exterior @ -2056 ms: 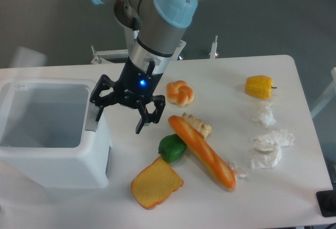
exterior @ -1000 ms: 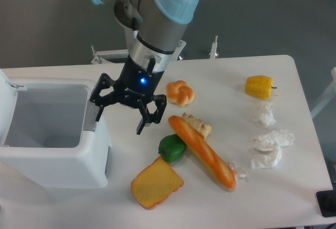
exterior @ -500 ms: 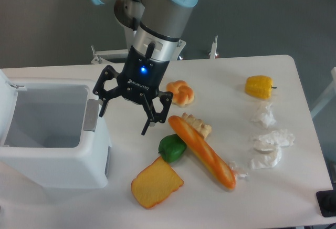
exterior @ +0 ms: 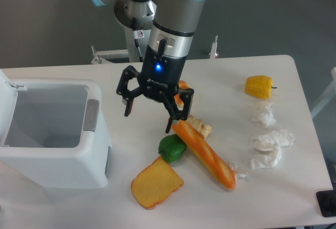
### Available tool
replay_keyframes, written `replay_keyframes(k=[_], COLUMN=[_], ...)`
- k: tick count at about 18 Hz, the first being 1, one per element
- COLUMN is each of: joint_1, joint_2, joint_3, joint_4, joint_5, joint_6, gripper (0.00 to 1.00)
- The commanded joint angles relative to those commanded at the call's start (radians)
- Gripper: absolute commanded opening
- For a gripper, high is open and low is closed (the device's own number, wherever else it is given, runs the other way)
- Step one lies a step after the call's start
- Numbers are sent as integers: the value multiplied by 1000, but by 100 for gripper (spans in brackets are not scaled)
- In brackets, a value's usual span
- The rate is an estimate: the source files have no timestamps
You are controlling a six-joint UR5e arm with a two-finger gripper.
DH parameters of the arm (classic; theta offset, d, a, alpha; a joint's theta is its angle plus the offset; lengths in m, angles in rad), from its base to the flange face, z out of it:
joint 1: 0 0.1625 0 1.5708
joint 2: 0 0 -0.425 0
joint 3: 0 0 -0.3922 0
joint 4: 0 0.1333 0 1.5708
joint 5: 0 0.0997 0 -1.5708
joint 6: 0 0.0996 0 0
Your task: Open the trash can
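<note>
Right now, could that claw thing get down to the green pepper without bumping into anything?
Probably yes. The open gripper hangs high above the green pepper, whose top is uncovered, though the baguette lies tight against its right side.

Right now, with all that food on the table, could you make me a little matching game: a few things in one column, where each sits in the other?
Things:
1. trash can
2. yellow pepper
3. toast
4. gripper

Places or states:
A. far right of the table, beside crumpled paper
B. near edge, just below the green pepper
C. left side, lid up
D. open, empty, above the table between bin and baguette

Pairs: 1-C, 2-A, 3-B, 4-D
</note>
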Motion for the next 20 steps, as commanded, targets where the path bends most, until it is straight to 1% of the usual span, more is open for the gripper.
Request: replay_keyframes(k=[3, 5, 9, 12, 14, 20], joint_1=[-2, -2, -8, -8, -8, -8], joint_2=[-3, -3, -2, 8, 17, 21], joint_3=[2, 0, -5, -9, -29, -34], joint_4=[6, 5, 6, 6, 6, 6], joint_5=[74, 98, 192, 207, 226, 233], joint_6=[9, 53, 146, 199, 228, 233], gripper=[100, 100, 100, 100, 100, 100])
